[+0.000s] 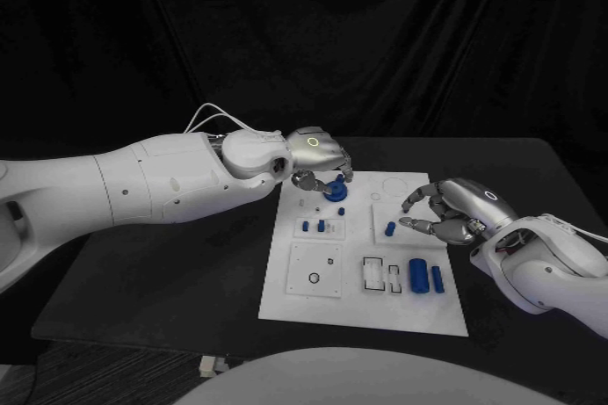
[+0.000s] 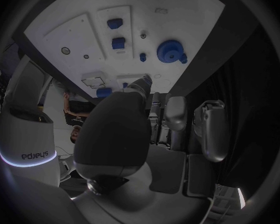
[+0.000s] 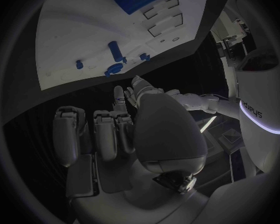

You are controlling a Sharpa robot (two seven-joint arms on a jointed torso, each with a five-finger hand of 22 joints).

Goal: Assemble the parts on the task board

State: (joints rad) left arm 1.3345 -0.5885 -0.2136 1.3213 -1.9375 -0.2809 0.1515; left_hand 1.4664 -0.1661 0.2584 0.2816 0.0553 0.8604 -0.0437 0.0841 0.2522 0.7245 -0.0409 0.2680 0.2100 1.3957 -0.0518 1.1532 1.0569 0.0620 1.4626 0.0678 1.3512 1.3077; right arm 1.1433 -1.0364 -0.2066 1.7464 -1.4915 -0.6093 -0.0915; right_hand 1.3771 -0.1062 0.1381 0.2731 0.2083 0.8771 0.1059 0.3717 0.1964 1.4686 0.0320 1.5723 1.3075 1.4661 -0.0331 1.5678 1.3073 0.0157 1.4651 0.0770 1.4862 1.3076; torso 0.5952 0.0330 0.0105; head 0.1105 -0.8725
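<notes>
Blue gear (image 1: 335, 192) at task board (image 1: 361, 315) far edge under left hand (image 1: 317, 159), grip unclear; small, rigid, light, best pinched by toothed rim; right hand (image 1: 446, 213) loosely curled, empty.

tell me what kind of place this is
Probably a robotics lab test bench: a black table against a dark backdrop, a white task board with small blue parts, and a robot hand at each side.

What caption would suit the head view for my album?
Left hand reaches over a blue gear on the white task board; right hand hovers beside it.
</notes>
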